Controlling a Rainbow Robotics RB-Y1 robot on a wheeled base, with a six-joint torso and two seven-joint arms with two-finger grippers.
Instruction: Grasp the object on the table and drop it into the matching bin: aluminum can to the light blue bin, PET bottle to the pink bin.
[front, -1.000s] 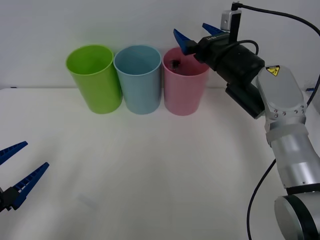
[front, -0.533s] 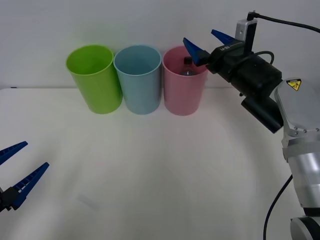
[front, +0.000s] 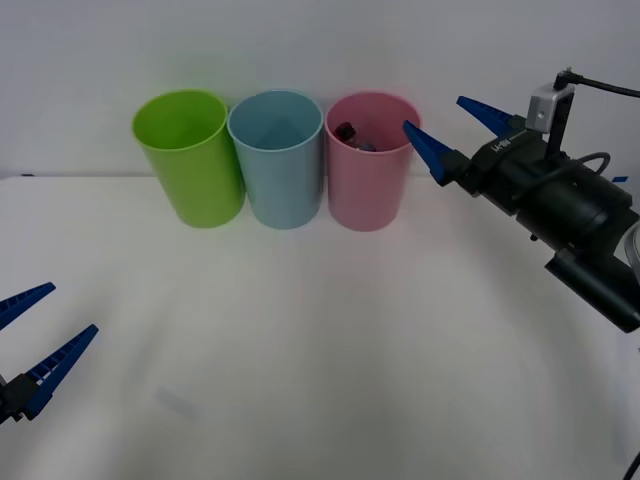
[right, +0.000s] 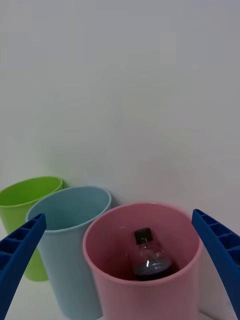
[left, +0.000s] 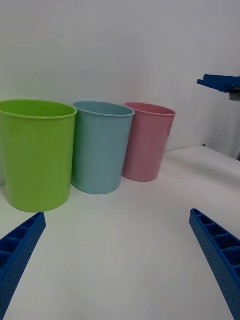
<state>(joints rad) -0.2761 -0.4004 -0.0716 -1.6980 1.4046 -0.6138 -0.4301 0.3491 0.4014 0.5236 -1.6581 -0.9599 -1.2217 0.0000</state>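
The PET bottle (right: 147, 256), clear with dark contents and a black cap, rests inside the pink bin (right: 142, 295), leaning on its inner wall. In the front view only the bottle's (front: 350, 133) top shows above the pink bin's (front: 368, 195) rim. My right gripper (front: 435, 113) hangs open and holds nothing, just right of the pink bin well above rim height, apart from it. My left gripper (front: 72, 308) stands open well above the white table (front: 300, 340) at the near left. The light blue bin (front: 280, 170) stands left of the pink one.
A lime green bin (front: 192, 165) stands at the left end of the row, against the white back wall. The three bins nearly touch. The left wrist view shows the row from the side, with a right gripper finger (left: 220, 82) high beyond the pink bin (left: 147, 145).
My open right gripper has pulled back from over the pink bin's rim, moving right and toward the front. The bottle stays inside the pink bin. The left arm has not moved.
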